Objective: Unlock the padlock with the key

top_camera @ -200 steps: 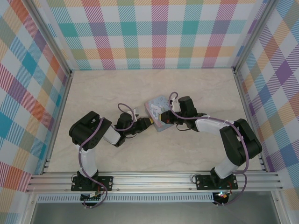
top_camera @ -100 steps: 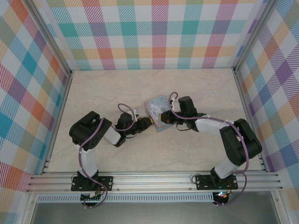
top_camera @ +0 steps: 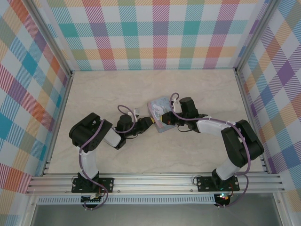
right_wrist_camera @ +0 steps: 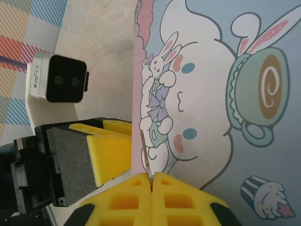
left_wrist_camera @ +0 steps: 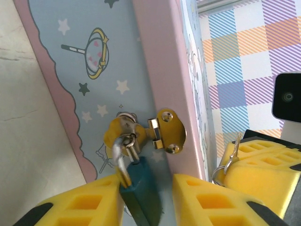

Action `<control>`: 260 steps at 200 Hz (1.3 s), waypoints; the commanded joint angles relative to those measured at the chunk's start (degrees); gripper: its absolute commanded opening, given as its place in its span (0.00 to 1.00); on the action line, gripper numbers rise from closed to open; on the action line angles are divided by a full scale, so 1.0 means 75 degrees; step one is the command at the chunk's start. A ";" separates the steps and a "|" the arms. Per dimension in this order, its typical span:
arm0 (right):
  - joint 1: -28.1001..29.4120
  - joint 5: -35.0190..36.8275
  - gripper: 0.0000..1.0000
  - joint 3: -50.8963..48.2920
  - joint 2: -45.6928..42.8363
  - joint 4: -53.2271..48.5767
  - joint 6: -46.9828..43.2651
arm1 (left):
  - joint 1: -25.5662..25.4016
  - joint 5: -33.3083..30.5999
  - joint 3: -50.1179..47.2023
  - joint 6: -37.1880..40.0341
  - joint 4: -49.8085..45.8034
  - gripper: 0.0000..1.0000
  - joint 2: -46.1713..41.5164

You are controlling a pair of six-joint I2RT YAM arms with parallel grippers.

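Observation:
The teal padlock (left_wrist_camera: pixel 141 190) hangs by its metal shackle (left_wrist_camera: pixel 121 162) from the gold hasp (left_wrist_camera: pixel 167 132) on the front of a light-blue cartoon tin (top_camera: pixel 157 106). My left gripper (left_wrist_camera: pixel 146 181) is open around the padlock. The body leans on the left finger (left_wrist_camera: pixel 84 202), and a gap separates it from the right finger (left_wrist_camera: pixel 207 197). My right gripper (right_wrist_camera: pixel 151 176) is shut on the key (right_wrist_camera: pixel 146 155), whose thin blade sticks up beside the tin's lid (right_wrist_camera: pixel 216 94). The key (left_wrist_camera: pixel 233 149) and its ring (left_wrist_camera: pixel 218 175) sit just right of the tin's edge.
The tin stands mid-table on the marble top (top_camera: pixel 117 89), with both arms meeting at it: the left gripper (top_camera: pixel 148 124) and the right gripper (top_camera: pixel 166 121). Plaid walls (top_camera: pixel 155 33) close off three sides. An aluminium rail (top_camera: pixel 155 181) runs along the near edge.
My left gripper's jaws have widened a little around the padlock. The tin looks slightly shifted in the top view. The right arm holds still with the key.

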 commanded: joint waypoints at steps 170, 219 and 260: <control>-0.0390 -0.0457 0.05 -0.0338 -0.1556 -0.0904 -0.0249 | -0.0176 0.0063 0.0064 0.0443 -0.0240 0.03 -0.0371; -0.0433 -0.0393 0.05 -0.1331 -0.2930 -0.2269 -0.0325 | -0.0229 0.0074 0.0041 0.0444 -0.0501 0.00 -0.0708; -0.0441 0.0354 0.05 -0.2022 -0.3139 -0.2585 -0.0106 | -0.0247 0.0089 0.0006 0.0420 -0.0682 0.00 -0.0942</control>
